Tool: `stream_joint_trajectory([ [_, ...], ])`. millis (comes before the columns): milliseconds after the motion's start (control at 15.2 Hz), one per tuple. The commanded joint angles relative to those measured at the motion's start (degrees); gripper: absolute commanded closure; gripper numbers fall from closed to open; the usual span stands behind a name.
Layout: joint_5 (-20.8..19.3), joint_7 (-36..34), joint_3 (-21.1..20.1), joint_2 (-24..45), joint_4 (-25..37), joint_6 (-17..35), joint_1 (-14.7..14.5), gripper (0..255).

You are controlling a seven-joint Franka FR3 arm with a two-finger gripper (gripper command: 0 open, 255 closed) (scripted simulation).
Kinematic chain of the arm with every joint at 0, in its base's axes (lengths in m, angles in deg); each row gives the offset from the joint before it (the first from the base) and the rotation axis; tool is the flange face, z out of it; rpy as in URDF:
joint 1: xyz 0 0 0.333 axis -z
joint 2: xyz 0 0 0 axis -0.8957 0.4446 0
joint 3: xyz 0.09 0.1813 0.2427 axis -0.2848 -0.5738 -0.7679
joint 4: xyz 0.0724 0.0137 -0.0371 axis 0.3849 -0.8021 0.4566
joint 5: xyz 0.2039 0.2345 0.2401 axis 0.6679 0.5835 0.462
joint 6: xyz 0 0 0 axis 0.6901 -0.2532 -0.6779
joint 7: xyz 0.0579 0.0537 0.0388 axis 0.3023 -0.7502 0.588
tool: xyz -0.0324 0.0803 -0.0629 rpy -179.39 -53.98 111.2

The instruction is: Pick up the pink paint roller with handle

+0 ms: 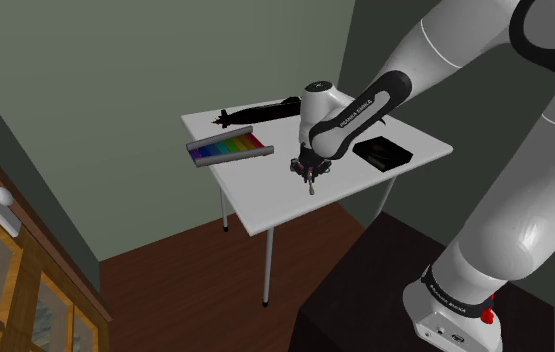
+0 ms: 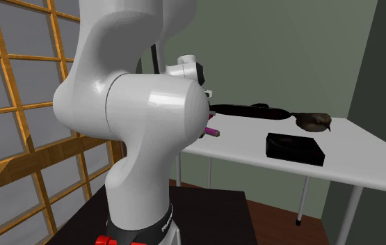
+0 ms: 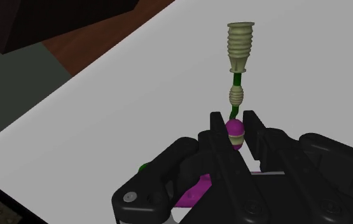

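Near the front edge of the white table [image 1: 295, 205], as the shoulder view has it, the black gripper [image 1: 308, 172] points down at the tabletop, and a short stub of the paint roller [image 1: 311, 185] pokes out below its tips. The wrist view supplies the detail. The two fingers [image 3: 217, 127] stand close together and have a small pink knob of the tool's shaft between them. From there a thin green shaft runs on to a ribbed cream handle [image 3: 240, 44] beyond the fingertips. The tool's long axis lies across the direction the fingers point, with the handle end leading away from the hand along the tabletop (whether it touches the surface or hangs just off it, I cannot tell). In the second exterior view the bulky white arm [image 2: 135, 118] stands in front of the hand, and a small pink end peeks past it above the table. That view adds a brown lump [image 2: 314, 122] beside a long black object [image 2: 247, 110]. The shoulder view gives a rainbow-striped tray [image 1: 227, 150] and a flat black box [image 1: 382, 152] on either side of the gripper.
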Motion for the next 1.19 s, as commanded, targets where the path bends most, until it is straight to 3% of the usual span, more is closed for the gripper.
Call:
stream_joint_trajectory([
  [0,-0.01,0.01,0.02,-0.09,-0.14,0.07,0.02,255],
  [1122,4.54,4.56,-0.38,-9.34,2.81,-11.79,-0.47,255],
])
